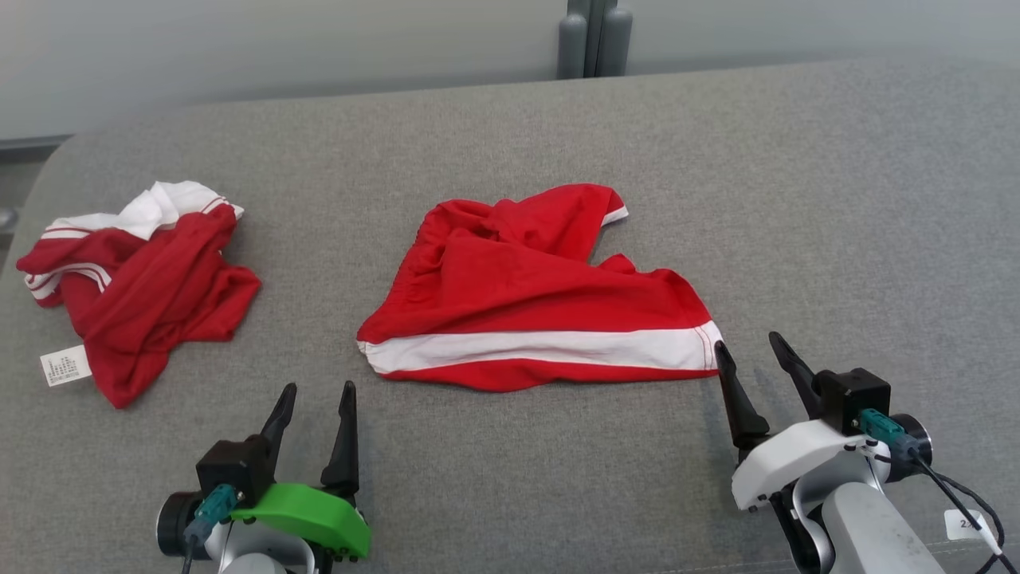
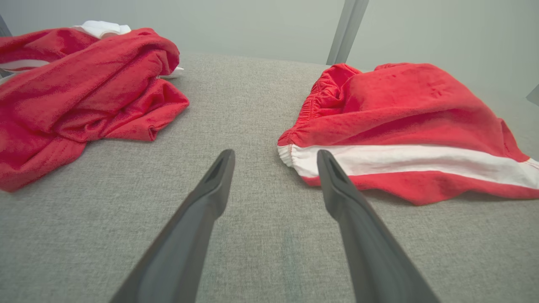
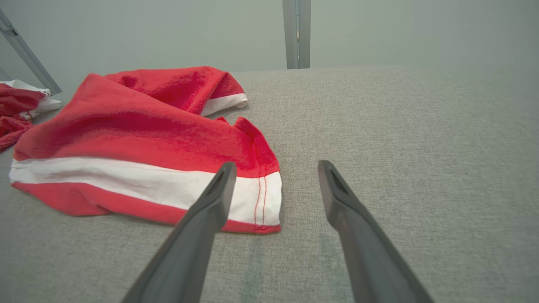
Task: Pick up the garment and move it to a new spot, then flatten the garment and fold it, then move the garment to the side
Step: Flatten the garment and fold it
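Red shorts (image 1: 526,295), far leg half hidden in folds; left fingers (image 1: 345,438) and right fingers (image 1: 733,395) spread, empty.

The garment (image 1: 526,295) in the middle of the worktop (image 1: 837,199) is bright red, with one broad white band along its near side and a sliver of white trim at its far hem. The worktop is flecked mid-grey cloth. Toward the left edge, a second garment (image 1: 143,295) is deeper red with a white panel, thin white stripes and a white printed label (image 1: 65,367). The left gripper (image 1: 319,388) has a bright green cover, the right gripper (image 1: 747,341) a white one; the fingers (image 1: 344,438) are black.
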